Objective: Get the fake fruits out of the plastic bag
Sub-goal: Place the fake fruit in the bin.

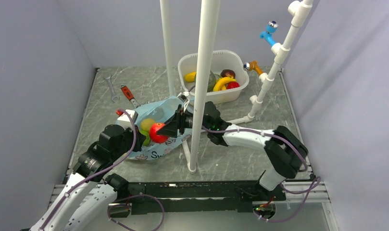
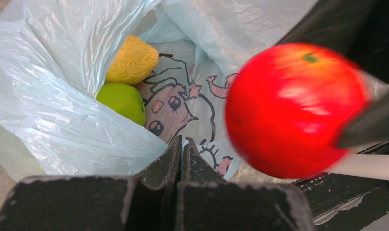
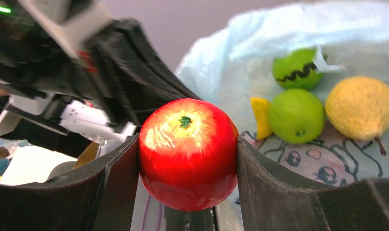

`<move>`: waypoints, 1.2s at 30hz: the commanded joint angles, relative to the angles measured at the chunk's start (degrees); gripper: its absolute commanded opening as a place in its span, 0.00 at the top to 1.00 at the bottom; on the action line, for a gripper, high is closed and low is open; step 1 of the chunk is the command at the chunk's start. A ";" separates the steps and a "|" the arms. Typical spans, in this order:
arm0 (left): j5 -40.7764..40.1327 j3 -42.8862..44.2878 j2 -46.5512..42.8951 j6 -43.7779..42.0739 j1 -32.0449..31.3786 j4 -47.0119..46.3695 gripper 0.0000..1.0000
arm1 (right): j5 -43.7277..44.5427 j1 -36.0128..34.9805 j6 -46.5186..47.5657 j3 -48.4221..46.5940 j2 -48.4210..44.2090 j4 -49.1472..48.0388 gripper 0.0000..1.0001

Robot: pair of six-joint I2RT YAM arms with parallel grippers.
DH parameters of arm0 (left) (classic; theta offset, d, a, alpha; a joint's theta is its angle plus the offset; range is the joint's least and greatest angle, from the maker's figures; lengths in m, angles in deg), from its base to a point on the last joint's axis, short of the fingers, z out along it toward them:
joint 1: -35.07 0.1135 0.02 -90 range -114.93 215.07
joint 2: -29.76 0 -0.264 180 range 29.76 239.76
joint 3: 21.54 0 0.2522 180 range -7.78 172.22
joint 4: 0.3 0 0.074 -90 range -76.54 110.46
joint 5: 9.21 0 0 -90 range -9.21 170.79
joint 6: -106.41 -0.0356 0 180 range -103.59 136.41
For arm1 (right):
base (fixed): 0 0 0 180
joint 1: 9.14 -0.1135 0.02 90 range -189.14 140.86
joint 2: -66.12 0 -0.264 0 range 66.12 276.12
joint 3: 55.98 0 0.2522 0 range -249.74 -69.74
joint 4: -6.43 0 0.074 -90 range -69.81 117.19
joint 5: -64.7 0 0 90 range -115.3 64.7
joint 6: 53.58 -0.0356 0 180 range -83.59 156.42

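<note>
The light blue plastic bag [image 1: 156,111] lies open on the table, left of centre. My right gripper [image 1: 169,129] is shut on a red apple [image 3: 187,151] and holds it at the bag's mouth, above the table. The apple also shows in the left wrist view [image 2: 295,108]. My left gripper [image 2: 183,144] is shut on a pinch of the bag's edge [image 2: 62,120]. Inside the bag lie a yellow pear [image 3: 360,108], two green fruits [image 3: 295,115] and a small yellow piece [image 3: 260,115].
A white tub [image 1: 228,96] at the back holds several fruits. White pipe posts [image 1: 202,96] stand between the tub and the bag, with a branched pipe stand [image 1: 274,62] at the right. A red-handled wrench [image 1: 130,96] and a silver spanner [image 1: 111,89] lie at the back left.
</note>
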 commanded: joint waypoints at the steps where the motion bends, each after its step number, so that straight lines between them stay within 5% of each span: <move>1: -0.85 0.09 0.11 -0.08 0.03 -1.95 1.00 | 1.81 0.40 2.73 -2.26 -10.47 -0.47 0.92; 6: -0.61 0.00 0.19 -0.08 0.03 -2.03 1.00 | 10.08 2.12 8.83 -6.85 -17.20 12.20 1.00; 16: -0.48 -0.04 0.13 -0.08 0.03 -2.24 1.00 | 41.37 7.60 20.96 -6.60 -26.90 30.44 0.98; 21: -0.47 -0.04 0.83 -0.17 0.04 -2.27 1.00 | 47.40 13.67 24.08 -8.80 -25.85 34.69 0.95; 36: -0.50 0.29 3.10 -0.01 0.03 -1.80 1.00 | 72.79 17.12 47.26 -36.50 8.47 45.53 0.92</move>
